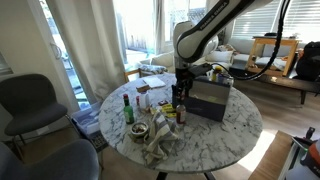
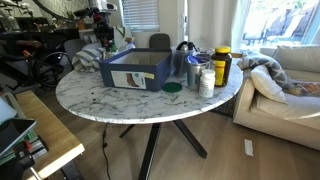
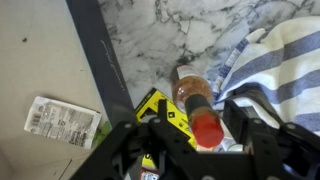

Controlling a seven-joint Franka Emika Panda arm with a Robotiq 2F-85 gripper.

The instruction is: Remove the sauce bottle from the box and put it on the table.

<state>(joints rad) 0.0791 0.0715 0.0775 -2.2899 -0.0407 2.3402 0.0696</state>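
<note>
In the wrist view the sauce bottle [image 3: 190,92], orange-bodied with a red cap, stands between the fingers of my gripper [image 3: 200,140]. The fingers are open, not against its sides. The bottle is over the white marble table [image 3: 170,30], just outside the dark rim of the box [image 3: 100,60], next to a yellow packet [image 3: 155,108]. In an exterior view my gripper [image 1: 181,95] hangs low beside the dark box [image 1: 212,100] on the round table [image 1: 230,135]; the bottle is small but can be made out there. The box [image 2: 135,72] also shows in the other exterior view.
A printed packet [image 3: 62,122] lies on the box floor. A striped cloth [image 3: 270,60] lies right of the bottle. A green bottle with a red cap [image 1: 128,108], crumpled paper [image 1: 160,140] and jars [image 2: 221,65] crowd the table. Chairs [image 1: 30,100] and a sofa [image 2: 285,80] surround it.
</note>
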